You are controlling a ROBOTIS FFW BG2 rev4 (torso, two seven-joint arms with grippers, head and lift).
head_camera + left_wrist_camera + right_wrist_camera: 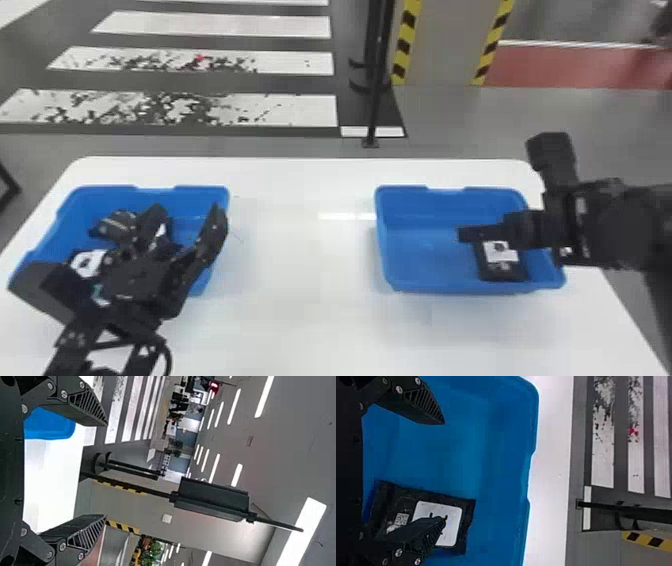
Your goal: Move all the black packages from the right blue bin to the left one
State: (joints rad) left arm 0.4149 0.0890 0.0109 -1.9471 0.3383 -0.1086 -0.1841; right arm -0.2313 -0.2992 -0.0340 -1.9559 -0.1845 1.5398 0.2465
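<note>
In the head view my left gripper stands open above the left blue bin, partly covering several black packages inside; in the left wrist view nothing is between that gripper's fingertips. The right blue bin holds one black package with a white label, lying by its right side. Over this bin is my right gripper. The right wrist view has the gripper open, one finger overlapping the label of the package and the other over bare bin floor.
A white table carries both bins, with a wide gap between them. Beyond its far edge stands a black pole on the floor. In the left wrist view a dark panel is fixed on a pole.
</note>
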